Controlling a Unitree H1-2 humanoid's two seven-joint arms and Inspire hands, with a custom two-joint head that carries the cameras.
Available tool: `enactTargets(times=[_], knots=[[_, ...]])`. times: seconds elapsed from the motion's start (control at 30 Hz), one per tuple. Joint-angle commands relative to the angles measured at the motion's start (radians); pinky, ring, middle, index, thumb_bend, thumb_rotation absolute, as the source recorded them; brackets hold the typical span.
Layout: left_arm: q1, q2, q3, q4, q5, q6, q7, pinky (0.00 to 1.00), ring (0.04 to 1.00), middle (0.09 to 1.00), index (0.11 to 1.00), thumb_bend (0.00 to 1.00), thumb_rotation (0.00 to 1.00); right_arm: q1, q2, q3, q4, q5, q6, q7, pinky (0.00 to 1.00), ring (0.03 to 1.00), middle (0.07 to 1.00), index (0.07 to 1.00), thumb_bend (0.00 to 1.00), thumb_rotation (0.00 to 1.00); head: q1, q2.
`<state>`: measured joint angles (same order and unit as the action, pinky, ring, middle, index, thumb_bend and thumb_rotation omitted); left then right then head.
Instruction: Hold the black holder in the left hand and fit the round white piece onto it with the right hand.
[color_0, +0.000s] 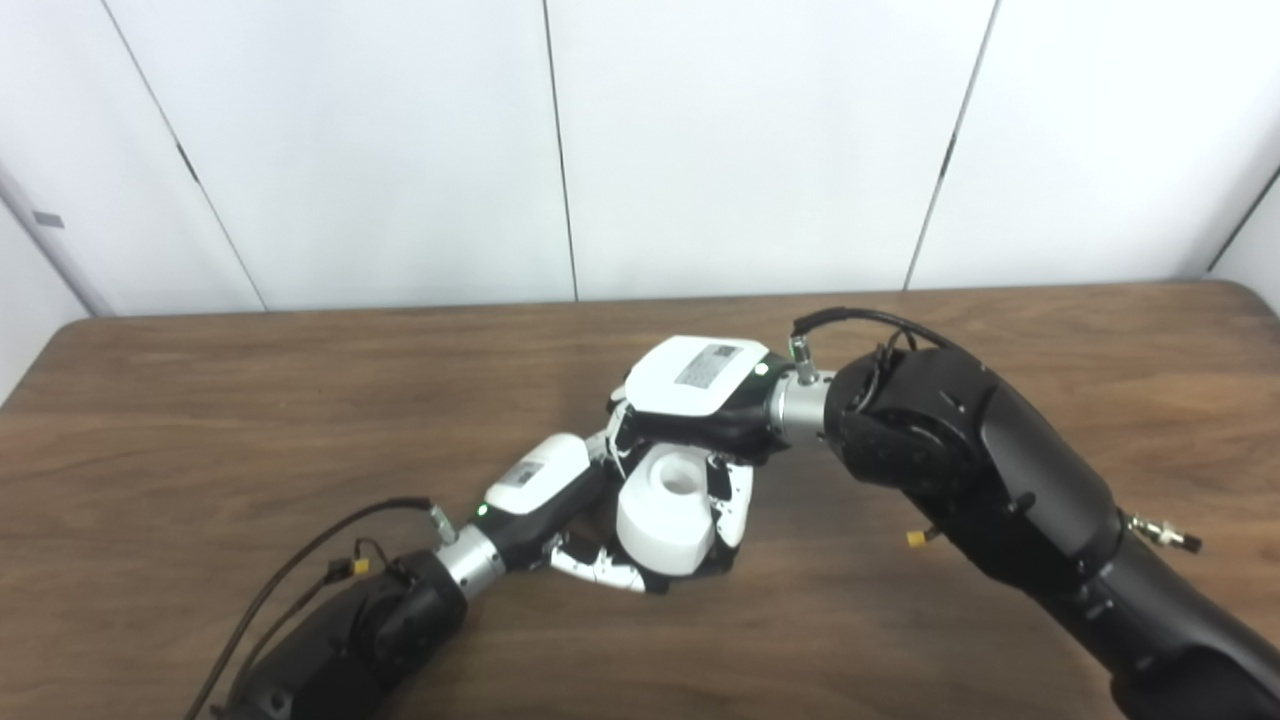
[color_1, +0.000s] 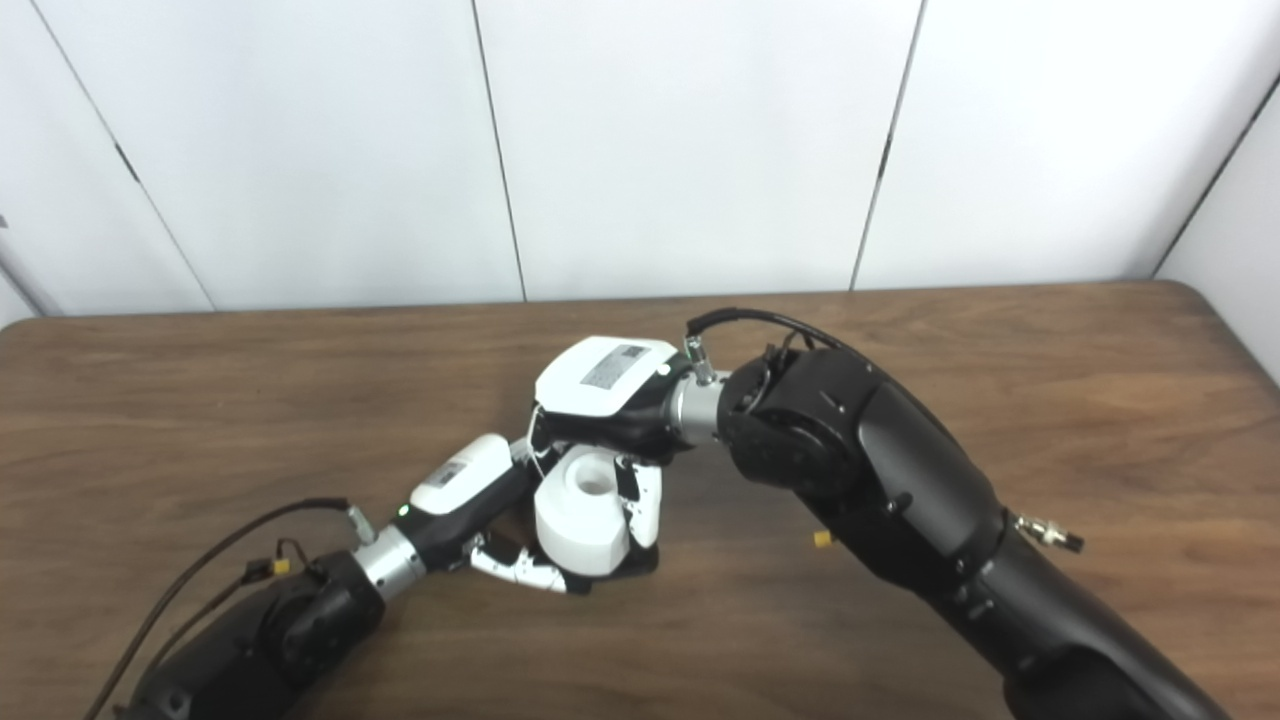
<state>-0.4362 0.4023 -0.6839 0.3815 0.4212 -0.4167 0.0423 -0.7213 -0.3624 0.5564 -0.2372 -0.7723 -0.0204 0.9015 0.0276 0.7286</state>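
The round white piece (color_0: 665, 510) is a short cylinder with a hole in its top, held just above the brown table (color_0: 200, 420) at its middle. My right hand (color_0: 700, 400) comes from above and the right, its fingers (color_0: 735, 495) wrapped down around the piece. My left hand (color_0: 560, 500) reaches in from the lower left; its fingers (color_0: 600, 568) curl under the piece. The black holder (color_0: 700, 572) shows only as a dark edge beneath the piece, mostly hidden. The piece also shows in the right eye view (color_1: 583, 510).
White wall panels (color_0: 560, 150) stand behind the table's far edge. A black cable (color_0: 300, 560) trails from my left wrist over the table.
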Motion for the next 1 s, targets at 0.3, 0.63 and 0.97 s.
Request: enactTargets(times=[0.3,0.63,0.97], knots=[[0.092,-0.023,-0.085,0.026,0.090,0.022,-0.159,0.95,1.000,0.939,0.481,0.52,0.06,0.001,-0.012,0.027,0.018,-0.013,-0.059,0.004,0.93,0.893,0.792,0.479,0.53,0.14,-0.005,0.017],[0.093,-0.023,-0.079,0.024,0.077,0.024,-0.163,0.95,1.000,0.940,0.481,0.52,0.06,0.025,-0.044,0.050,0.005,0.007,-0.070,0.039,0.94,0.885,0.791,0.479,0.53,0.14,-0.006,0.025],[0.090,-0.022,-0.079,0.022,0.081,0.027,-0.166,0.94,1.000,0.942,0.481,0.52,0.06,0.037,-0.064,0.063,-0.002,0.012,-0.059,0.051,0.95,0.897,0.804,0.480,0.52,0.14,-0.010,0.027]])
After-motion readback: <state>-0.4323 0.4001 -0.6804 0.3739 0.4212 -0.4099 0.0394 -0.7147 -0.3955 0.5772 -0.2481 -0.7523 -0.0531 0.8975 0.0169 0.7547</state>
